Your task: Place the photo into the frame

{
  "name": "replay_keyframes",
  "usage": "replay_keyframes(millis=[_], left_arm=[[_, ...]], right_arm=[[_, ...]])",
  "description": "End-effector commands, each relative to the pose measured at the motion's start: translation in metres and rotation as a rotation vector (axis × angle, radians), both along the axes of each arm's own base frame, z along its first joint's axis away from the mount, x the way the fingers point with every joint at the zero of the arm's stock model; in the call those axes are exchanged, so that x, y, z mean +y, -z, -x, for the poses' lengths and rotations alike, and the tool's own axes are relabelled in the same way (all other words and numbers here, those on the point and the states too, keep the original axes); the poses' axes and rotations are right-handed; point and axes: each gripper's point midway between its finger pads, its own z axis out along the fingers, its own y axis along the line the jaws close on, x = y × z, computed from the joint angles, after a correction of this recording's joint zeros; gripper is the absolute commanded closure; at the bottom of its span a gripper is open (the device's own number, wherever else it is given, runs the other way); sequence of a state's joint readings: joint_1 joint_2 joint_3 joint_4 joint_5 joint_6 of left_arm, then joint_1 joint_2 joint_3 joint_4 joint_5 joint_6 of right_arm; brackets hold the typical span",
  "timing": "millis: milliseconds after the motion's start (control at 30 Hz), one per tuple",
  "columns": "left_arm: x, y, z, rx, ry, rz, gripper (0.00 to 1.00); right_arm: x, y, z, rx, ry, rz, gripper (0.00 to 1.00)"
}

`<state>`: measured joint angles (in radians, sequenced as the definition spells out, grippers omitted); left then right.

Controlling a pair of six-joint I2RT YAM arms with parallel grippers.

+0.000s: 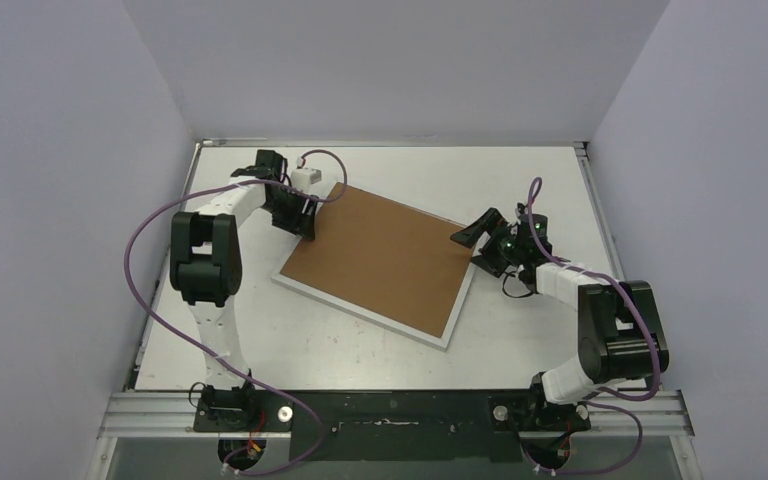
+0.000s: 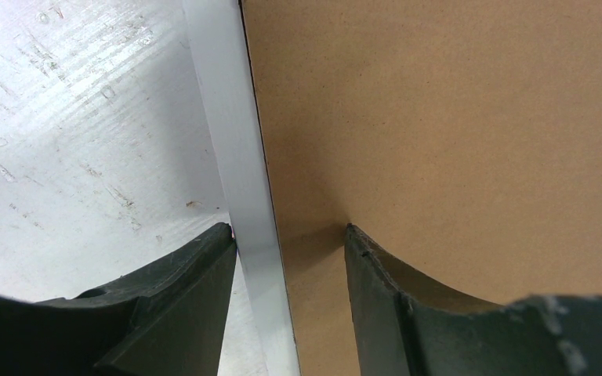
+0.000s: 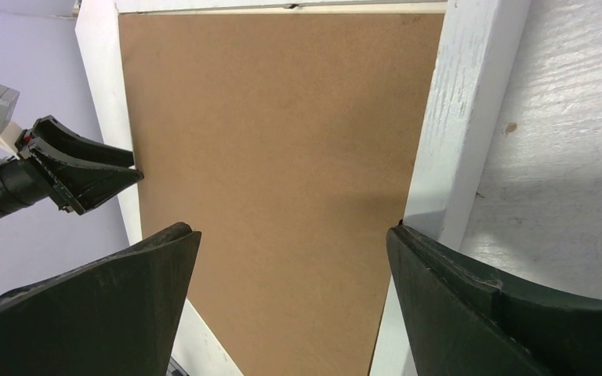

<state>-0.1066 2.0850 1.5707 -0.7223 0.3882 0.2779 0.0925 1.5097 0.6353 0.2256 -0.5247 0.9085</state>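
The frame [image 1: 360, 313] lies back side up on the table, its brown board [image 1: 385, 260] facing me. No photo shows in any view. My left gripper [image 1: 308, 228] stands at the frame's far-left edge, open about halfway and holding that edge. In the left wrist view, the left gripper [image 2: 290, 229] straddles the white rail [image 2: 235, 141], one finger outside it and one on the board [image 2: 455, 125]. My right gripper [image 1: 472, 245] is wide open at the frame's right edge. In the right wrist view, the right gripper [image 3: 291, 231] spans the board [image 3: 282, 133] and the right rail [image 3: 455, 117].
The white table [image 1: 520, 340] is scratched and enclosed by pale walls on three sides. Purple cables [image 1: 150, 290] loop beside both arms. The left gripper's finger [image 3: 86, 172] shows across the frame in the right wrist view.
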Motion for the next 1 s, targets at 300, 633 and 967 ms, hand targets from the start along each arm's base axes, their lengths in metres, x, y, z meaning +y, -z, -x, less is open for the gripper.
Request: replay_keyframes(millis=[300,633,967], left_arm=[[-0.015,0.028,0.005,0.008,0.076,-0.042,0.51],[-0.022,0.028,0.010,0.019,0.115,-0.038,0.52],[-0.026,0.024,0.012,0.017,0.143,-0.041,0.52]], right_arm=[[0.006,0.006,-0.004,0.006,-0.016,-0.004,0.05],[0.007,0.015,-0.011,0.015,-0.025,0.004,0.04],[0.013,0.007,-0.021,-0.019,-0.044,-0.007,0.04]])
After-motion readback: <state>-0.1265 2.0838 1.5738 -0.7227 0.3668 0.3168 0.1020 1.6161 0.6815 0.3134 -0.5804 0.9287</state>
